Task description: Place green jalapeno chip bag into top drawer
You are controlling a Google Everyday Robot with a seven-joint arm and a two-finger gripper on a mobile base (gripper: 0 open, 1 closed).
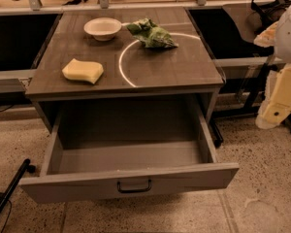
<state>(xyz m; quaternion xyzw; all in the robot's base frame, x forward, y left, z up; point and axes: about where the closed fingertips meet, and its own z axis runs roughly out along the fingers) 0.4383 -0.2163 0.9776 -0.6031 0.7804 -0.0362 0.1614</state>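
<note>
The green jalapeno chip bag (pixel 151 34) lies crumpled on the cabinet top, at the back right of centre, next to a white arc marked on the surface. The top drawer (pixel 131 183) is pulled wide open toward me, with its dark pull handle (pixel 134 186) at the centre of the front panel; nothing shows inside it. My gripper (pixel 275 111) is at the far right edge of the view, beside the cabinet and higher than the drawer, well away from the bag. It is pale cream and partly cut off by the frame.
A white bowl (pixel 103 28) stands at the back left of the cabinet top (pixel 184 72). A yellow sponge (pixel 83 71) lies at the front left. A dark chair (pixel 252 13) is behind on the right. A black pole (pixel 9 191) lies on the floor at the left.
</note>
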